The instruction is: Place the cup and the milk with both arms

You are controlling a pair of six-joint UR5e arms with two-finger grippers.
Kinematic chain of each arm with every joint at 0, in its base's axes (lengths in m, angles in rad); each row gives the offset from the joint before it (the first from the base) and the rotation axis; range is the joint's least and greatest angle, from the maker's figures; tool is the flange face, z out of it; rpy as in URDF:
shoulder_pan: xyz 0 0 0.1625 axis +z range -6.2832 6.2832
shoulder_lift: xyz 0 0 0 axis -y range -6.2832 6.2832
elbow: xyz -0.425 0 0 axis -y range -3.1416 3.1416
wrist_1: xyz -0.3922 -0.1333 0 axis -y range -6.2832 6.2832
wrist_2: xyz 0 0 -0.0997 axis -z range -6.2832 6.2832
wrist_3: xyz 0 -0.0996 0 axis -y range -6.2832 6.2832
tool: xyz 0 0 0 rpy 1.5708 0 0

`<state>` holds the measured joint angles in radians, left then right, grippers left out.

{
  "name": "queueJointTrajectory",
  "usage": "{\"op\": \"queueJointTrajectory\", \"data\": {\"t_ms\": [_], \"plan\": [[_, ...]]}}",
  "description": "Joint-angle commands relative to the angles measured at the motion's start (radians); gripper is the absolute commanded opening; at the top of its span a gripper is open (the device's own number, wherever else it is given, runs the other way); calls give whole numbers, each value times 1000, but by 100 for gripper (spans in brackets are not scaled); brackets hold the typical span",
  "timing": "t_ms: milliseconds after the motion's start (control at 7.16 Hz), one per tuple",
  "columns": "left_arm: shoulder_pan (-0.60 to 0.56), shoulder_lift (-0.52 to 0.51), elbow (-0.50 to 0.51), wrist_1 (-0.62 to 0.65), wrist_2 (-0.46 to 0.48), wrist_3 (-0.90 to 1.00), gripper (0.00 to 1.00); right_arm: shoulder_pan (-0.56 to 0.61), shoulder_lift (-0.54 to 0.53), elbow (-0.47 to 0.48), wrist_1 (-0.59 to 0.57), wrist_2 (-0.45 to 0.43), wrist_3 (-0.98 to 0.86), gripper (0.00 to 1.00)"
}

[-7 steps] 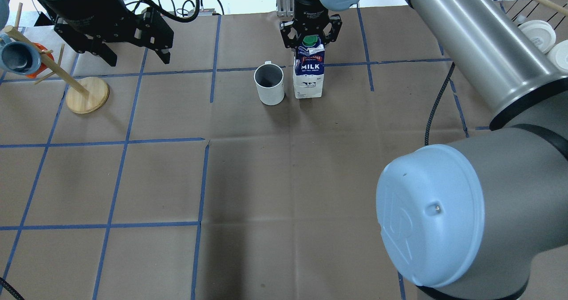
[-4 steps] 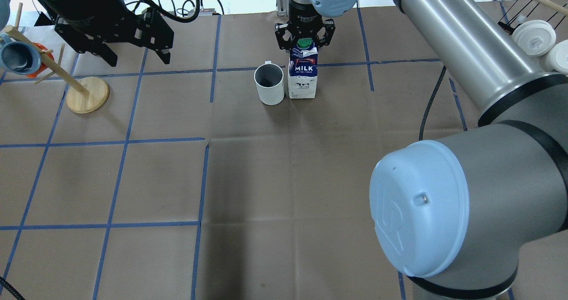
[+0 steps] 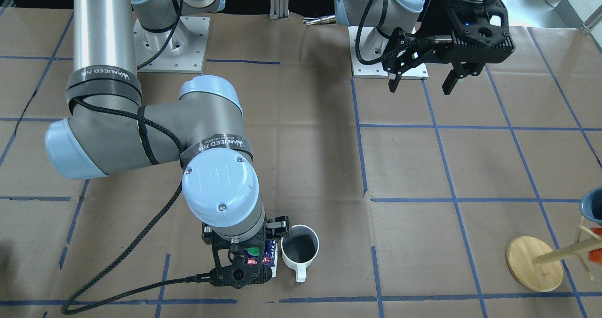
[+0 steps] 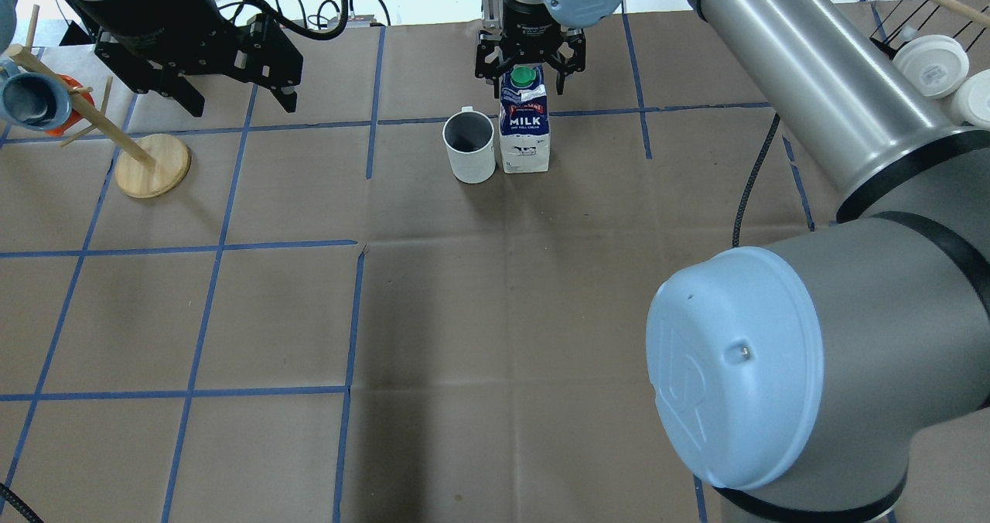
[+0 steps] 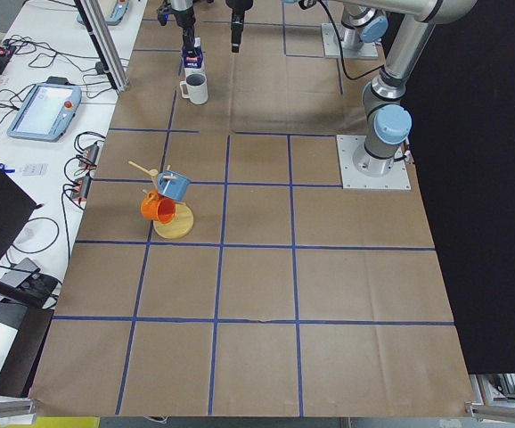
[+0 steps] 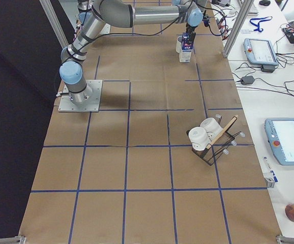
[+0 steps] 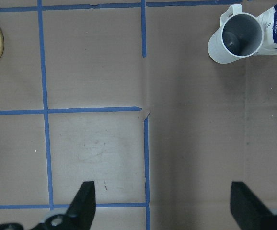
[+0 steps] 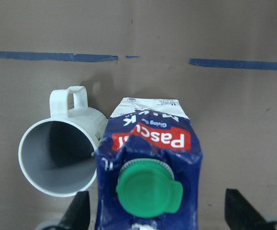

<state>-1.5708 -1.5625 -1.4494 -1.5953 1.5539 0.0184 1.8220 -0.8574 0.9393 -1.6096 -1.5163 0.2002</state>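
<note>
Milk stands upright on the paper-covered table in the overhead view, with the cup right against its side, touching or nearly so. The right gripper hangs over the green cap, jaws spread to either side. The right wrist camera shows its fingers clear of the carton. In the left wrist view, the left gripper gapes wide over bare paper, well apart from both.

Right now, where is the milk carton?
In the overhead view the milk carton stands upright at the far middle of the table, immediately right of the white mug, with the right claw open astride its top.
</note>
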Motion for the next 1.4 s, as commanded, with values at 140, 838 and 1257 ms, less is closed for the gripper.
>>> {"op": "queueJointTrajectory", "data": {"t_ms": [140, 838, 1257], "plan": [[0, 1, 0, 0, 0, 0, 100, -58, -133, 53, 100, -4, -152, 99], [0, -1, 0, 0, 0, 0, 100, -297, -625, 546, 80, -5, -327, 100], [0, -1, 0, 0, 0, 0, 100, -262, -798, 757, -23, -1, -175, 100]]}}
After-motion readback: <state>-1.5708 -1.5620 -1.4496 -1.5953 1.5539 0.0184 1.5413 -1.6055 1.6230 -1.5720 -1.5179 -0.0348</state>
